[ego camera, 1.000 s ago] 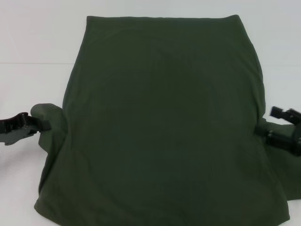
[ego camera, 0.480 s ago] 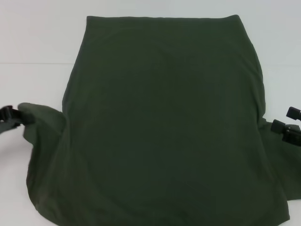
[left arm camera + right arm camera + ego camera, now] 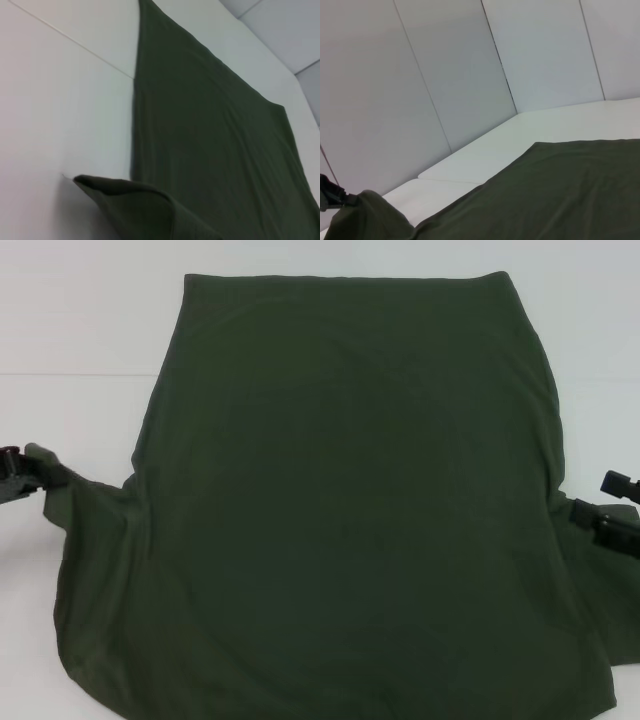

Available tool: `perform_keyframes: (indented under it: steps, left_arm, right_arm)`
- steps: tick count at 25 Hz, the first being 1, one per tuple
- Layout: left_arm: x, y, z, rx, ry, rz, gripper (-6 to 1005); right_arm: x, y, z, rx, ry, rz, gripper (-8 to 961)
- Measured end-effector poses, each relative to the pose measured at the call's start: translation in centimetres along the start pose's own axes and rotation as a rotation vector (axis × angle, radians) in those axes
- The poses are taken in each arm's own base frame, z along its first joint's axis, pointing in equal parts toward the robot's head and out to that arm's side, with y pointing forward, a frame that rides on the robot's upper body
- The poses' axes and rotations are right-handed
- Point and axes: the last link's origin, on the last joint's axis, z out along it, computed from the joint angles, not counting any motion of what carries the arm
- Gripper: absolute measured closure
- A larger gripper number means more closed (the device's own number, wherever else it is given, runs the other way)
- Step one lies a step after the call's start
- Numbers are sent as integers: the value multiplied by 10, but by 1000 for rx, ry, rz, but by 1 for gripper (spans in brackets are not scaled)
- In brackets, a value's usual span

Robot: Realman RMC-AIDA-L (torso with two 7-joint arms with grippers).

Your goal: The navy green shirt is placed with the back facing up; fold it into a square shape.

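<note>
The navy green shirt (image 3: 350, 510) lies spread on the white table (image 3: 80, 330) with its plain side up. It fills most of the head view and runs off the near edge. My left gripper (image 3: 28, 470) is at the far left, shut on the shirt's left sleeve (image 3: 85, 505), which is drawn out sideways. At the far right edge, my right gripper (image 3: 603, 502) is open at the right sleeve (image 3: 612, 560). The left wrist view shows the shirt (image 3: 215, 140) with a raised fold of sleeve (image 3: 135, 200). In the right wrist view the shirt (image 3: 555, 195) reaches across to the left gripper (image 3: 329, 194).
The white table extends beyond the shirt's far hem and on both sides. Pale wall panels (image 3: 445, 75) stand behind the table in the right wrist view. A thin seam (image 3: 70, 37) crosses the tabletop.
Both grippers have moved outward, away from the shirt's body. The left sleeve has been stretched out to the left. The right gripper has slid toward the right edge.
</note>
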Motion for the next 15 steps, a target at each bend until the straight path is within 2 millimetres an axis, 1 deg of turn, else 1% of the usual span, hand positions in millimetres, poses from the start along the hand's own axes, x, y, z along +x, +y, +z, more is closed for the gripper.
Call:
perform_keyframes:
  steps: [5, 12, 13, 15]
  left_arm:
    - [0, 11, 8, -34, -39, 26, 985]
    - [-8, 33, 31, -88, -105, 61, 985]
    - [-10, 38, 37, -99, -118, 69, 984]
    - [-11, 41, 40, -107, -125, 73, 984]
  right_arm:
    - [0, 2, 4, -12, 6, -2, 36]
    - [1, 4, 9, -31, 21, -6, 37]
    - [1, 4, 9, -32, 22, -6, 37]
    - [1, 4, 10, -33, 24, -7, 37]
